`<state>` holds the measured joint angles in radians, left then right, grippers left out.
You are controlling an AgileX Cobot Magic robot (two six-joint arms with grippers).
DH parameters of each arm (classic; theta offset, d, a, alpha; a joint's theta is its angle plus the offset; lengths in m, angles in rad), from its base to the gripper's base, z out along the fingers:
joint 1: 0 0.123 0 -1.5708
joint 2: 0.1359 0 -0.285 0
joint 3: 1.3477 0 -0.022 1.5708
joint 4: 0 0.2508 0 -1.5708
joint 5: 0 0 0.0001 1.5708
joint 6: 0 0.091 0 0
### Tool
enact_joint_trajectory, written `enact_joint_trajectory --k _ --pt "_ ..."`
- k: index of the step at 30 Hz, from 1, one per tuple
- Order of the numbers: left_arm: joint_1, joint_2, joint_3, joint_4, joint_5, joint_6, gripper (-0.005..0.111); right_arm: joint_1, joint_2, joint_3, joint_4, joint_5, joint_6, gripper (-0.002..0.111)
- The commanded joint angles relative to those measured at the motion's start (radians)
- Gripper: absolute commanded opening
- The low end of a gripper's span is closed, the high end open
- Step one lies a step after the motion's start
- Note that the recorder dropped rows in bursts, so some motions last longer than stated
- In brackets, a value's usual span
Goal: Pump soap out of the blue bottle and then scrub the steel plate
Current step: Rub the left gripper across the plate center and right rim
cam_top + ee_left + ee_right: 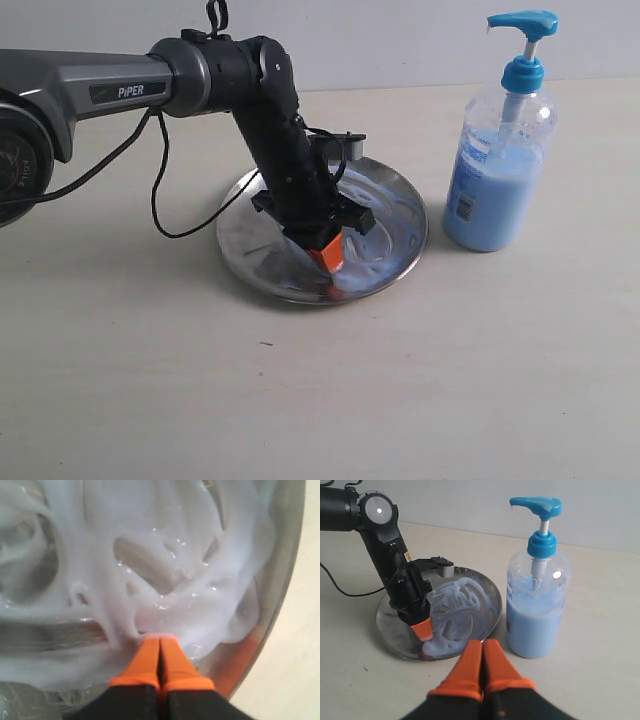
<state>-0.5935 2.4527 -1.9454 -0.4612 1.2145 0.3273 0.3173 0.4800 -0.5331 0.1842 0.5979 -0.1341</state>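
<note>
The round steel plate (395, 205) lies on the table, smeared with pale blue soap (165, 555) in swirls. My left gripper (330, 262) is shut, its orange fingertips (160, 642) pressed down into the soap near the plate's front rim (280, 595). It holds nothing. The blue bottle (497, 170) with its blue pump head (522, 22) stands upright just right of the plate, about half full. In the right wrist view the plate (390, 625), the soap (460, 605) and the bottle (537, 615) all show. My right gripper (482, 644) hangs shut and empty, short of the plate and bottle.
The left arm (120, 90) reaches in from the left, with a black cable (160, 200) looping down onto the table beside the plate. The beige tabletop (300, 400) stretches in front. A pale wall (380, 40) stands behind.
</note>
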Motion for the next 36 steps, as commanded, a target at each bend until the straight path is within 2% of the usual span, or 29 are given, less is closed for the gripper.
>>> enact_joint_trajectory --k 1,5,15,28,36 --pt "-0.021 -0.014 0.004 -0.012 0.007 0.039 0.000 -0.003 -0.004 0.002 0.002 -0.007 -0.003 0.000" --pt "-0.046 -0.014 0.004 -0.012 0.000 0.039 0.000 -0.003 -0.004 0.002 0.002 -0.003 -0.003 0.000" --pt "-0.107 0.022 0.004 -0.012 -0.117 0.053 0.000 -0.003 -0.004 0.002 0.002 -0.001 -0.003 0.000" --pt "-0.113 0.029 0.004 -0.013 -0.417 0.036 0.000 -0.003 -0.004 0.002 0.002 -0.001 -0.003 0.000" --pt "-0.113 0.035 0.004 -0.014 -0.536 0.033 0.000 -0.003 -0.004 0.002 0.002 -0.001 -0.003 0.000"
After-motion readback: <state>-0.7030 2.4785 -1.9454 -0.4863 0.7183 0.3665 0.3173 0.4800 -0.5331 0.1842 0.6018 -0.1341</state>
